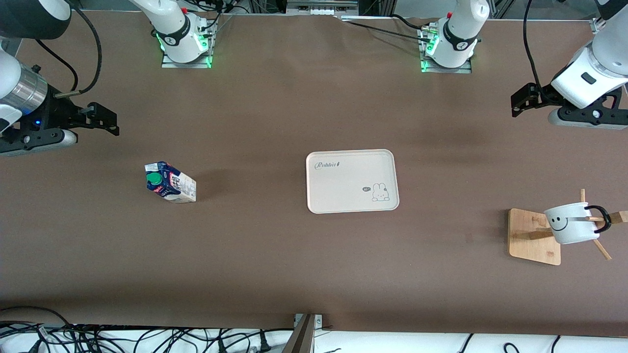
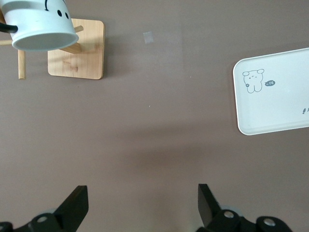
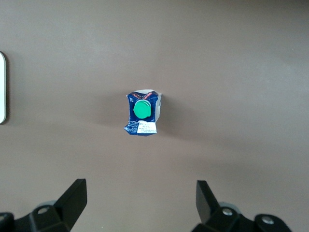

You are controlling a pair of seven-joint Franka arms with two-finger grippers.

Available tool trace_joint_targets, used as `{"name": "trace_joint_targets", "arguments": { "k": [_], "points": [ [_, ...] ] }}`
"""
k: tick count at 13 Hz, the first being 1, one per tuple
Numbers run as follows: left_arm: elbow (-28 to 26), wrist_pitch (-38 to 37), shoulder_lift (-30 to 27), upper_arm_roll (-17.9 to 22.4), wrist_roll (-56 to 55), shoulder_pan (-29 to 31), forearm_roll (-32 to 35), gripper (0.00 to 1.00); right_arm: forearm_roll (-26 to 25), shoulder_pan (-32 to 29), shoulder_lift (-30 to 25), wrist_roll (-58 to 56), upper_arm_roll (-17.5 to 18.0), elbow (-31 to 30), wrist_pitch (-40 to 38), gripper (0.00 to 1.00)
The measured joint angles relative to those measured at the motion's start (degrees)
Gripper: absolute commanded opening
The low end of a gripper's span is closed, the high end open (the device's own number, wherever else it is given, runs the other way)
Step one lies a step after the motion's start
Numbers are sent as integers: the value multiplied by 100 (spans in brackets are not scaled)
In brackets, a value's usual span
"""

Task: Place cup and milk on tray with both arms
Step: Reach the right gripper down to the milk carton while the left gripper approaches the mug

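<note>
At mid-table, the tray [image 1: 343,189]: flat, bare, nothing on it yet. Parked centrally, by the look of it, to be within reach of both arms.

Well apart toward the right arm's end, the milk [image 1: 170,182]. Upright on the brown table [image 1: 294,255], green cap up, touching nothing. Easy to come down on from above.

Well apart toward the left arm's end, a little nearer the front camera than the tray, the cup [image 1: 569,223]. Hung tilted by its black handle on a peg of the wooden stand [image 1: 532,240]. Probably to be slid off along the peg, not pulled straight up. Light square base, likely to shift if tugged.

Right gripper [image 1: 110,120] up over bare table at its own end, fingers [image 3: 72,198] spread wide, holding nothing. Milk centred in its wrist view, seemingly lined up for a descent.

Left gripper [image 1: 516,102] over bare table at its end, fingers [image 2: 77,203] parted too, empty. Cup, stand and the tray's bunny corner all in its wrist view.

Open table between each item and the tray, no clutter on either route. Room on the tray for both side by side. Raised rim to clear on the way in. Neither pick begun, by this showing.
</note>
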Motion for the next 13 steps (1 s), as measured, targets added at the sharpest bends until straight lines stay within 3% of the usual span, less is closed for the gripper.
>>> {"name": "trace_joint_targets", "arguments": {
  "k": [9, 13],
  "points": [
    [79, -6, 73, -37, 0, -14, 0, 100, 0, 6, 94, 4, 0, -78, -17, 100],
    [293, -6, 219, -42, 0, -18, 0, 100, 0, 21, 510, 99, 4, -585, 799, 100]
  ]
}}
